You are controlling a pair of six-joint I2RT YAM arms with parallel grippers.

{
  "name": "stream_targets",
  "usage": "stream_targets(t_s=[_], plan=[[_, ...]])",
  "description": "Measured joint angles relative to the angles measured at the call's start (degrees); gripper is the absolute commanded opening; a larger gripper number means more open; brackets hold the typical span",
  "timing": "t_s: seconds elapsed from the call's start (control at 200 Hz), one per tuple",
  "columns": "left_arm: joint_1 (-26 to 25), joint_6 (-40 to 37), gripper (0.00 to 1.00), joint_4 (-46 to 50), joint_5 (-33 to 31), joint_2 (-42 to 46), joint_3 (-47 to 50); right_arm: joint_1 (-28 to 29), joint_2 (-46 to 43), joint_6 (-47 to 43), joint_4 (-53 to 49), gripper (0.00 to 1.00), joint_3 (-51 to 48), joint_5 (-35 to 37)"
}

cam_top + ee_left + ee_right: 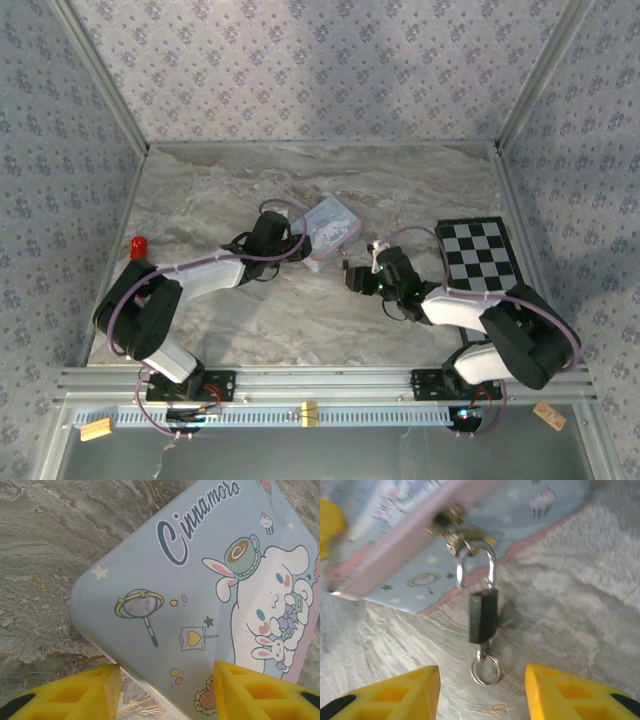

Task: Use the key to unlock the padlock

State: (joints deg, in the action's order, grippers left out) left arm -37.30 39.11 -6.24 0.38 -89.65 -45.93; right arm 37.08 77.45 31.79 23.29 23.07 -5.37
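Right fingers (395, 695) gape empty before the hanging padlock (483, 616), left fingers (80, 696) gape over tin (150, 560)

Robotics lab test cell, viewed from above. Boxed in at 9, 12 and 3 o'clock by wall panels (320, 60) papered in a grey-blue floral print, joined by bare aluminium struts (95, 70). Marble-look tabletop (300, 320) for a work surface. Slotted aluminium rail (330, 380) at 6 o'clock, with the left arm (150, 310) bolted on at 7 and the right arm (510, 340) at 5. Black-and-white checkerboard card (478, 255) at 3 o'clock. Small red knob or lamp (138, 245) at 9 o'clock.
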Motion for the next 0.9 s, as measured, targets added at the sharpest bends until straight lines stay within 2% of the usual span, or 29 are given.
stream_targets(t_s=[0.1,0.225,0.36,0.59,0.899], plan=[[0.0,0.0,0.51,0.0,-0.02,0.0,0.0,-1.6,-0.76,-0.98,-2.56,0.51,1.22,-1.68],[0.0,0.0,0.51,-0.02,0.02,-0.02,0.0,-4.98,2.51,-1.22,-7.74,0.49,6.45,-6.67],[0.0,0.0,0.51,-0.02,0.17,-0.02,0.0,-7.08,4.61,-1.16,-9.03,0.49,8.94,-10.71],[0.0,0.02,0.51,-0.04,0.2,-0.02,0.0,-7.34,8.7,-0.72,-11.39,0.47,11.82,-14.38],[0.0,0.04,0.51,-0.09,0.22,-0.02,0.02,-7.34,14.34,-0.2,-11.47,0.41,14.25,-14.97]])
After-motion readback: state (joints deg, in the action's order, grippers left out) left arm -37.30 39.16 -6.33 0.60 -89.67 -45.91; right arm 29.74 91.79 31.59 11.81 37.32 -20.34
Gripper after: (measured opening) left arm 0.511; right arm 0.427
